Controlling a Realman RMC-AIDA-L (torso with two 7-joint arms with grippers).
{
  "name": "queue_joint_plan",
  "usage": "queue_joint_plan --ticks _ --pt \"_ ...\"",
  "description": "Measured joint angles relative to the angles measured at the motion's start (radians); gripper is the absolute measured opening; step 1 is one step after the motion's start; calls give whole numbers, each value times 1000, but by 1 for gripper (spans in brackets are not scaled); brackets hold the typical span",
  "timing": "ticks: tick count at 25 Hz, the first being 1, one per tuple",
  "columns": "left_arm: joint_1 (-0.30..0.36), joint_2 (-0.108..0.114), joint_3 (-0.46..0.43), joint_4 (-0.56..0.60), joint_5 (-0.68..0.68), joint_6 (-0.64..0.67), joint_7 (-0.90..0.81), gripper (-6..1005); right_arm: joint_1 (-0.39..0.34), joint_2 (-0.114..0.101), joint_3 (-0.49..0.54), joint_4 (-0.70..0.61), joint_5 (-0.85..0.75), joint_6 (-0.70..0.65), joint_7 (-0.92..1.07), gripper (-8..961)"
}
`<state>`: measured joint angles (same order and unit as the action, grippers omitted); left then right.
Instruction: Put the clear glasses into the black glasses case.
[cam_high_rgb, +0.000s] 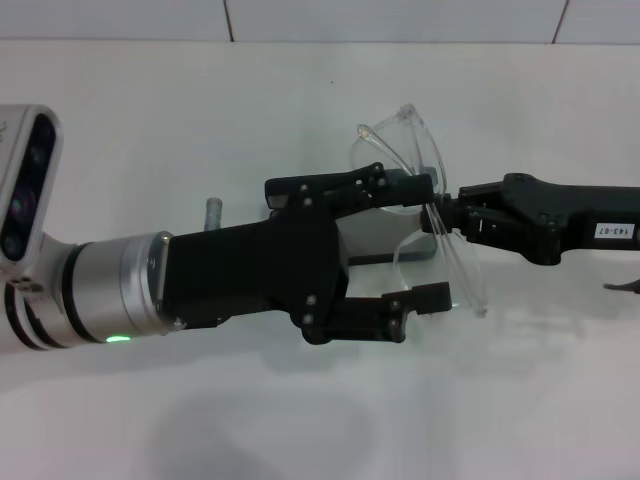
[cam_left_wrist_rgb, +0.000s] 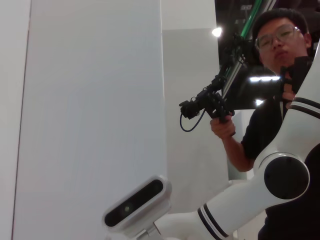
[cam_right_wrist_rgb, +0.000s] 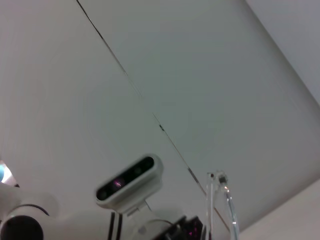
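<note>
Left gripper: you see it reach in from the left side of the head view, above the white worktop. Its jaws are spread wide, one at the far side and one at the near side, and nothing is pinched between them.
Right gripper: it comes in from the right and meets the left one tip to tip. Its jaws are pressed on the clear glasses, near the middle of the lens.
Clear glasses: you find them lifted above the worktop, standing tilted, just in front of the left jaws and partly between them. One clear arm points up and away; the lens runs down past the near jaw.
Black glasses case: you see it in the head view, partly hidden behind the left jaws and the glasses.
Right wrist view: only one clear arm of the glasses shows, against a pale wall.
Left wrist view: a person stands behind, holding a black device.
</note>
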<state>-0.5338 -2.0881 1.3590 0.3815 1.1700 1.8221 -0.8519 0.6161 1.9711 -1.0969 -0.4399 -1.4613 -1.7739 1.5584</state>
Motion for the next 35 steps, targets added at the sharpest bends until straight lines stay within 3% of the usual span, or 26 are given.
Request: queue_joint_plan --ticks 4,7,10,14,19,29,35 --pt "2 3 -1 1 -7 3 4 832 -10 -17 5 -27 -14 43 -7 72" --pt "15 6 -23 2 -8 8 4 832 -37 -21 3 -143 -52 74 -5 72" --pt "41 10 -50 7 -8 11 1 832 -81 -5 4 -365 -158 99 34 71" --pt "83 14 -95 13 -7 11 2 832 -126 45 -32 -713 -362 152 128 80" --pt "132 18 -156 14 -7 11 6 833 -131 49 -245 -923 -506 324 239 91" --pt "145 22 -206 5 0 0 7 832 -123 54 -576 -984 -730 669 289 113" --pt "140 22 -207 11 0 -18 2 833 -126 55 -669 -951 -785 811 290 126"
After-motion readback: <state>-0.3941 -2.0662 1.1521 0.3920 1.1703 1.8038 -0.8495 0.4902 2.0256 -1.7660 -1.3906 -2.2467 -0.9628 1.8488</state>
